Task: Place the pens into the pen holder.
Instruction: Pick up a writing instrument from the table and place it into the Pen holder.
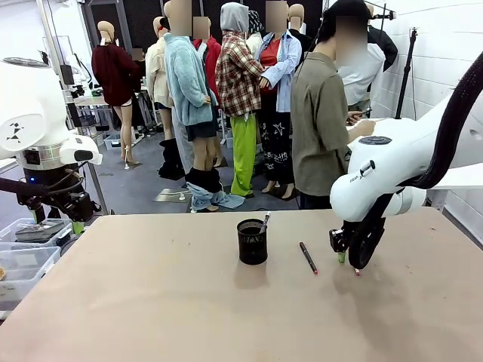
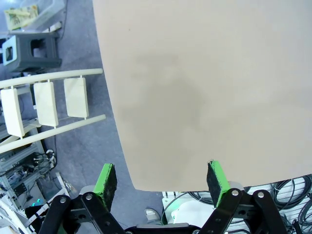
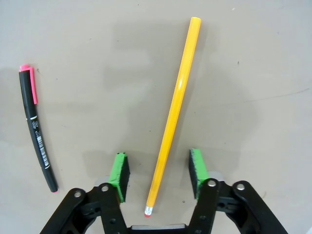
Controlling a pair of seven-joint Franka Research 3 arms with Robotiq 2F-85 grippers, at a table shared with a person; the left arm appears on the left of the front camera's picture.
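Pencil [image 3: 178, 97] lies right of the pen holder [image 1: 252, 241], untouched between the right gripper's [image 3: 158, 168] spread fingers; black pen [image 1: 308, 257] lies nearer the holder. Left gripper [image 2: 161, 180] gapes above the table [image 2: 204, 73] edge.

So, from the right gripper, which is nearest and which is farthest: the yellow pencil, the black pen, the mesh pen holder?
1. Yellow pencil: lying between the open fingers of the right gripper.
2. Black pen: on the table, just left of the gripper in the front view.
3. Mesh pen holder: farther left, near the table's middle.
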